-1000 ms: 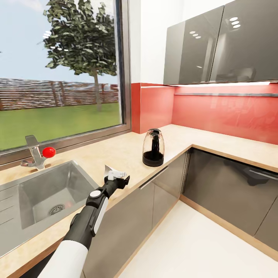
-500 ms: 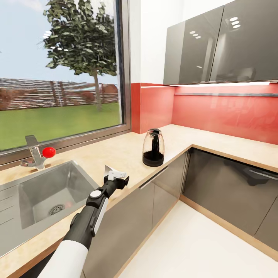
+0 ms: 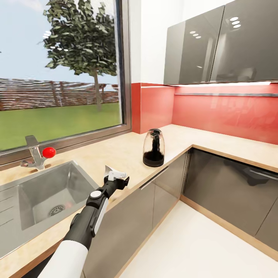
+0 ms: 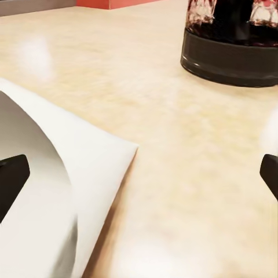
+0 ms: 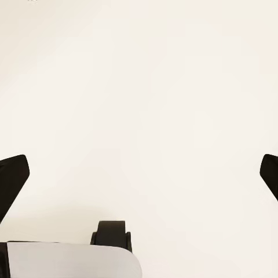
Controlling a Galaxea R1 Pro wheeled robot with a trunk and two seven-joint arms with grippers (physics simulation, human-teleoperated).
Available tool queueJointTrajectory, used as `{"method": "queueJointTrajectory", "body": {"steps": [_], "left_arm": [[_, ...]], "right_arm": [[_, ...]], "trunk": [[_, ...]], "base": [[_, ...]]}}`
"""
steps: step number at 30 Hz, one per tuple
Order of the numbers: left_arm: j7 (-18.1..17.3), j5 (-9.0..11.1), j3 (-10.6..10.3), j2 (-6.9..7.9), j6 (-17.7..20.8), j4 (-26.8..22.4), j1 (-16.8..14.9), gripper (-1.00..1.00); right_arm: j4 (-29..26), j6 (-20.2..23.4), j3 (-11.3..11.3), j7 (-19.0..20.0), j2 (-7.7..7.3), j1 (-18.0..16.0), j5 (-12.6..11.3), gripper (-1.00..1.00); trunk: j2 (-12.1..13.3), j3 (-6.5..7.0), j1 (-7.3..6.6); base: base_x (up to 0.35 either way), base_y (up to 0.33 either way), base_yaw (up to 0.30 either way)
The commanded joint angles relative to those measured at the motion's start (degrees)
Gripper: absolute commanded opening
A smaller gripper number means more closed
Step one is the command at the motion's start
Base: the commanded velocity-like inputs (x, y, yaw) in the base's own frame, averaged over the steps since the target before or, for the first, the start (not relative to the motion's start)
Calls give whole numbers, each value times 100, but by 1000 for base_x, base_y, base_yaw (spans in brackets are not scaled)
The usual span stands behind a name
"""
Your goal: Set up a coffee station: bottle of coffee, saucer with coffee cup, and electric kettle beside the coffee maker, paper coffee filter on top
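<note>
The left gripper is hovering low over the kitchen countertop, its jaws spread wide with both black fingertips at the frame edges. The paper coffee filter is lying between the jaws, against one finger, ungripped. The electric kettle is standing ahead of the jaws. The right gripper is hanging wide open over pale floor, holding nothing.

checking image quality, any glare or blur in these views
Head view: sharp, ceiling lights mirrored in the glossy upper cabinets. Left wrist view: the paper coffee filter close up looks soft, bright patches on the kitchen countertop. Right wrist view: flat pale floor.
</note>
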Motion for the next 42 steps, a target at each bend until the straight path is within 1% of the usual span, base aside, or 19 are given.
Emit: {"method": "queueJointTrajectory", "body": {"steps": [1, 24, 26, 36, 38, 42], "left_arm": [[-33, -60, 9, -3, 25, -9, -3, 100], [-34, -60, 2, -3, 20, -7, -3, 100], [-34, -60, 3, -3, 22, -9, -3, 100], [-34, -58, 0, -3, 20, -16, -3, 100], [-34, -57, -2, -3, 20, -16, -3, 100], [-34, -56, -2, -3, 20, -16, -3, 100]], "right_arm": [[6, -18, 17, 1, -2, -4, 3, 100], [5, -18, 15, 1, -3, -4, 3, 100], [5, -18, 16, 1, -3, -4, 3, 100], [6, -18, 17, 1, -2, -4, 3, 100], [5, -18, 17, 1, -3, -3, 1, 100], [4, -18, 17, 1, -3, -3, 2, 100]], "trunk": [[-4, -6, 0], [-4, -6, 0], [-84, -42, 44], [-84, -42, 44], [-164, -78, 88], [-164, -78, 88]], "base": [[10, 8, 0], [8, 16, 0], [0, 0, 0], [0, 0, 0], [0, 0, 0], [0, 0, 0]]}}
